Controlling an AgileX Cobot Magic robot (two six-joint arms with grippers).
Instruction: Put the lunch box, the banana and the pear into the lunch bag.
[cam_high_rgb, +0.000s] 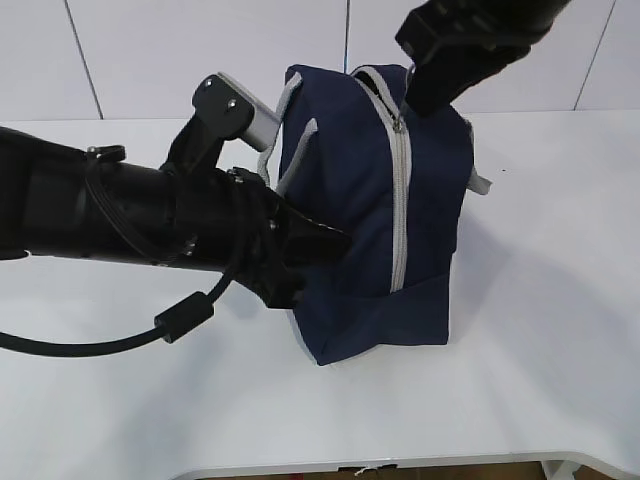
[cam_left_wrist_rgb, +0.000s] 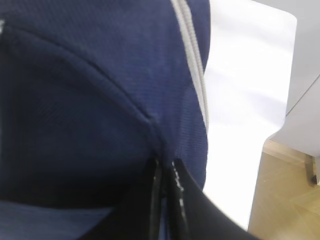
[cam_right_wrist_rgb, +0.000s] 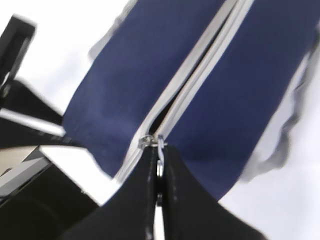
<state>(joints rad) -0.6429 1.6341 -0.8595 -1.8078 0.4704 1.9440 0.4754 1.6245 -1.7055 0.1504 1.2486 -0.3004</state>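
1. Exterior view: the lunch bag (cam_high_rgb: 385, 210) stands upright toward the far middle of the white surface (cam_high_rgb: 540, 330), its grey zipper (cam_high_rgb: 400, 190) running up the near face and over the top. The lunch box, banana and pear appear in no view; whether they are already inside cannot be told.
2. Left claw (cam_high_rgb: 325, 245) presses against the bag's lower left side. In the left wrist view its fingers (cam_left_wrist_rgb: 167, 200) lie together, apparently pinching a fold of navy fabric.
3. Right claw (cam_right_wrist_rgb: 157, 165), reaching down at the bag's top, has its fingers together on the zipper pull (cam_right_wrist_rgb: 159, 144), just beside the metal slider (cam_right_wrist_rgb: 146, 140). Beyond the slider the zipper teeth gape slightly.
4. Judged step: working the zipper while the other arm steadies the bag.
5. Risks:
   - the small pull may slip from the claw if the tug runs off the zipper line;
   - the soft bag may tip or drag across the surface if the left pinch gives way;
   - fabric may bunch and jam the slider.
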